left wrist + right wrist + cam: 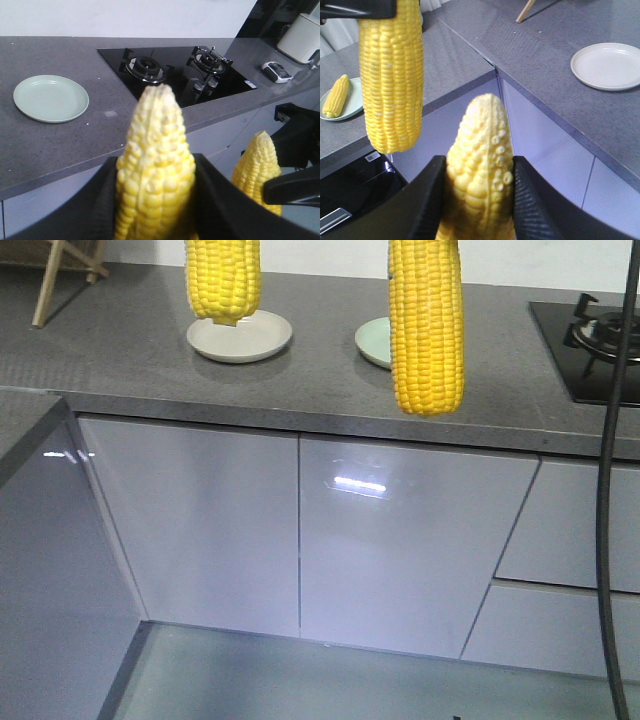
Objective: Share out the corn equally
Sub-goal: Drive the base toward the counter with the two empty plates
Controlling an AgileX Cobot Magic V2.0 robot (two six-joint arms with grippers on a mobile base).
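Note:
My left gripper [157, 160] is shut on a yellow corn cob [156, 150] that points out over the counter's front edge. My right gripper [480, 160] is shut on a second corn cob [481, 150]. In the front view both cobs hang down from above the frame: one [222, 280] over the white plate [262, 340], the other [427, 325] in front of the pale green plate [368, 340]. Both grippers are out of that view. The green plate [51, 98] looks empty in the left wrist view. The white plate [607, 65] is empty too.
A black gas hob [590, 340] fills the counter's right end. A thick black cable [605, 540] hangs down at the right. At the left edge of the right wrist view, a small cob [336, 96] lies on a green plate [354, 102]. Glossy cabinet doors [400, 540] stand below the counter edge.

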